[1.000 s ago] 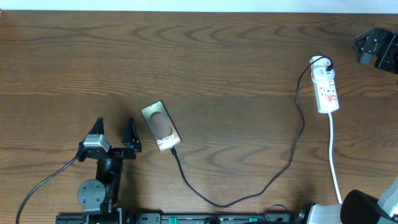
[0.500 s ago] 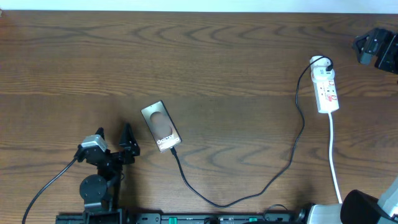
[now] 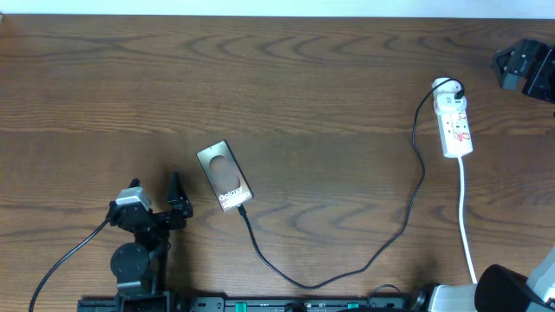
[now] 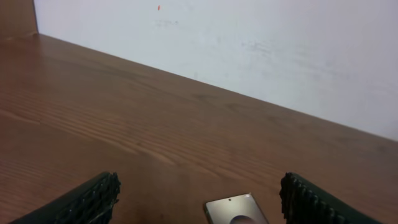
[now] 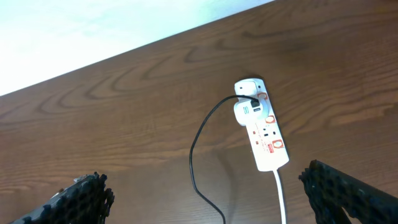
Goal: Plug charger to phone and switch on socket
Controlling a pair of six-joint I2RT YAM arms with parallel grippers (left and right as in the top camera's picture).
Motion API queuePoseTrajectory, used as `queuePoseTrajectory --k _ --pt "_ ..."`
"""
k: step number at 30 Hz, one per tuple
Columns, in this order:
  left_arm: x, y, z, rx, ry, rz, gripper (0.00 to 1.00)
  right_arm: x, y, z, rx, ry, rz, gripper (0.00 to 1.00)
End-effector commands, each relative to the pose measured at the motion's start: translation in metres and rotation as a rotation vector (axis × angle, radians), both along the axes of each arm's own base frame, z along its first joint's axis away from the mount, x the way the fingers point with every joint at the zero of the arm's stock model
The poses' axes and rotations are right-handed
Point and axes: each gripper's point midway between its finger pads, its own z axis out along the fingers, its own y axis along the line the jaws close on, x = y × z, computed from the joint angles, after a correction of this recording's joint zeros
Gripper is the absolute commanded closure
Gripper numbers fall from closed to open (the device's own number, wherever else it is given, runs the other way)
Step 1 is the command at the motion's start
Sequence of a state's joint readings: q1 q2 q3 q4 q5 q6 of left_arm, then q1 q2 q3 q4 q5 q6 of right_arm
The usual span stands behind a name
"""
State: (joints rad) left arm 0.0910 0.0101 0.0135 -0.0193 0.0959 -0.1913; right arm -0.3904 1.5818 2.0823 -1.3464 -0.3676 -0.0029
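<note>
The phone (image 3: 224,176) lies flat and slanted left of centre; its top end (image 4: 236,210) shows in the left wrist view. The charger (image 3: 347,269), a thin black cable, runs from the phone's lower end in a long loop to the white plug (image 3: 447,87) at the socket's far end. The socket (image 3: 456,123) is a white strip with red marks; the right wrist view sees the socket (image 5: 266,138) from above with the charger (image 5: 194,155) beside it. My left gripper (image 3: 154,184) stands open just left of the phone, holding nothing. My right gripper (image 5: 208,196) is wide open and empty, apart from the socket.
The socket's white cord (image 3: 468,234) runs to the front edge at the right. The right arm's black end (image 3: 520,65) sits at the far right edge. A white wall (image 4: 249,43) borders the table's far side. A thick black robot cable (image 3: 61,256) trails front left.
My left arm has drawn back toward the front edge and tilted, away from the phone. Phone, charger, socket and right arm have not moved.
</note>
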Motion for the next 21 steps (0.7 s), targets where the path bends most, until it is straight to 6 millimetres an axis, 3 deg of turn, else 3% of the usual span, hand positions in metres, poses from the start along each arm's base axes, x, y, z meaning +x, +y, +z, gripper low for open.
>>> queuePoseTrajectory --k 1,21 --pt "-0.0014 -0.0034 -0.0137 0.061 0.049 -0.030 0.15 -0.0027 0.0034 0.0057 0.010 -0.015 -0.001 0.01" --pt "-0.0012 -0.0026 -0.0138 0.108 0.052 -0.031 0.15 -0.0027 0.0034 0.0057 0.010 -0.015 -0.001 0.01"
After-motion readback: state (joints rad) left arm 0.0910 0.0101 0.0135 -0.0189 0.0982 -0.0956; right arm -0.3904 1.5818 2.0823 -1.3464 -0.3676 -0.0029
